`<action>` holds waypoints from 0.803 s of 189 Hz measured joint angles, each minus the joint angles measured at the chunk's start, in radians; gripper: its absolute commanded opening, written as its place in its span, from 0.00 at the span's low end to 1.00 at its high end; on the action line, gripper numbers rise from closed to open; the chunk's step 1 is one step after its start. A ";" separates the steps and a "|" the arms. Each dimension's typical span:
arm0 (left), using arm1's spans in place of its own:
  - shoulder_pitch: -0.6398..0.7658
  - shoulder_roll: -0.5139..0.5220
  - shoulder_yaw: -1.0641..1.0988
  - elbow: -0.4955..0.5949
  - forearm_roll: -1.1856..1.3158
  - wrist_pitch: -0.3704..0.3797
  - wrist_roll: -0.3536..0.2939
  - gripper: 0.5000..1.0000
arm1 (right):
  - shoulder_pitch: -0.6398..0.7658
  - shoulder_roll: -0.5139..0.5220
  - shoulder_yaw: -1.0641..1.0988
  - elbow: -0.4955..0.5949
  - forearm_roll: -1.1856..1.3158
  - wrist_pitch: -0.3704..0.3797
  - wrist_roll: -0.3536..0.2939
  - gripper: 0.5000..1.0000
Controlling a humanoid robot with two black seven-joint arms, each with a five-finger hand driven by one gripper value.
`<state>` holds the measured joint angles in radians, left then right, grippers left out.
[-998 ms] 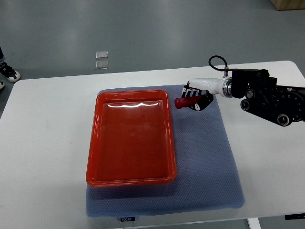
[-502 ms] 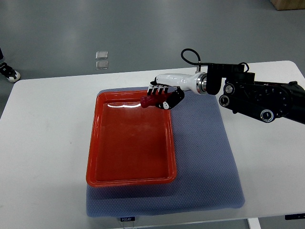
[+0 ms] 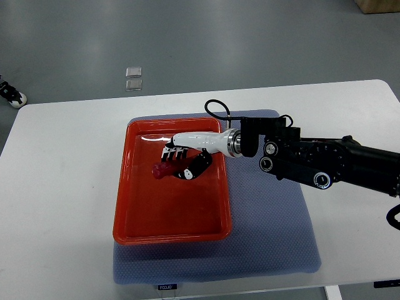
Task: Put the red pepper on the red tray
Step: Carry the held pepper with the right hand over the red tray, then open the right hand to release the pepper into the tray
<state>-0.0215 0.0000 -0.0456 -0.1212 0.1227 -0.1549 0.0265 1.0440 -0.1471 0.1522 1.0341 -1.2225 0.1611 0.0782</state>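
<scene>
Pepper (image 3: 164, 169) is clamped in the curled fingers (image 3: 175, 152) of the right hand (image 3: 185, 160), over the tray's (image 3: 122, 187) upper middle. Bare tray floor is seen below and left of the fingers, with the rims well apart from them.

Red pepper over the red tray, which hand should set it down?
Right. The right hand already grips the small red pepper above the middle of the red plastic tray; probably it only needs to lower and release. Only part of the left hand shows, at the left edge.
</scene>
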 measured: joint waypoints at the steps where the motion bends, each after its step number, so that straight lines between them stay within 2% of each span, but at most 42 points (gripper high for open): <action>1: 0.000 0.000 0.000 0.000 0.000 0.000 0.000 1.00 | -0.001 0.000 0.000 0.000 0.000 0.000 0.000 0.27; 18: 0.000 0.000 0.000 0.000 0.000 0.000 0.000 1.00 | -0.008 0.004 0.000 0.000 0.000 0.000 0.000 0.30; 27: 0.000 0.000 0.000 0.000 0.000 0.000 0.000 1.00 | -0.010 0.006 0.000 0.000 0.000 -0.002 0.000 0.43; 42: 0.000 0.000 0.000 0.000 0.000 0.000 0.000 1.00 | -0.015 0.011 0.000 -0.001 0.001 -0.015 0.000 0.58; 55: 0.000 0.000 0.000 0.000 0.000 0.000 0.000 1.00 | -0.018 0.014 0.000 -0.004 0.003 -0.027 0.000 0.63; 66: 0.000 0.000 0.000 0.000 0.000 0.000 0.000 1.00 | -0.018 0.014 0.000 -0.006 0.004 -0.029 0.000 0.72; 89: 0.000 0.000 0.000 0.000 0.000 0.000 0.000 1.00 | -0.018 0.014 0.000 -0.006 0.006 -0.026 0.000 0.74; 97: 0.000 0.000 0.000 0.000 0.000 0.000 0.000 1.00 | -0.017 0.013 0.001 -0.006 0.006 -0.025 0.000 0.79; 109: 0.000 0.000 0.000 0.000 0.000 0.000 0.000 1.00 | -0.017 0.012 0.001 -0.006 0.006 -0.025 0.000 0.83; 152: 0.000 0.000 0.000 0.000 0.000 0.000 0.000 1.00 | -0.011 0.004 0.007 -0.006 0.009 -0.034 0.000 0.83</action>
<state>-0.0215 0.0000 -0.0455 -0.1212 0.1227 -0.1549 0.0265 1.0334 -0.1434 0.1587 1.0277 -1.2139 0.1275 0.0781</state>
